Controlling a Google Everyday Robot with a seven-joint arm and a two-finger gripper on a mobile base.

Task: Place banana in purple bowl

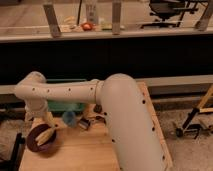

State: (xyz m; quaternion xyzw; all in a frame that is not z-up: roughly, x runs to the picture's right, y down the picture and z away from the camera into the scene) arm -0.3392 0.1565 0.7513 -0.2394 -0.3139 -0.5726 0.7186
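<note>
The dark purple bowl (35,144) sits at the front left of the wooden table. The pale yellow banana (44,135) lies in it, slanting up to the right. My arm reaches left across the table, bends at its elbow and comes down to the bowl. My gripper (49,125) is right over the bowl's far right rim, at the banana's upper end. I cannot tell whether it touches the banana.
A small blue cup (69,119) stands just right of the bowl, with a green tray (64,106) behind it. A small dark object (85,122) lies beside the cup. The white arm covers the table's right half. A round orange-red fruit (87,26) sits on the far counter.
</note>
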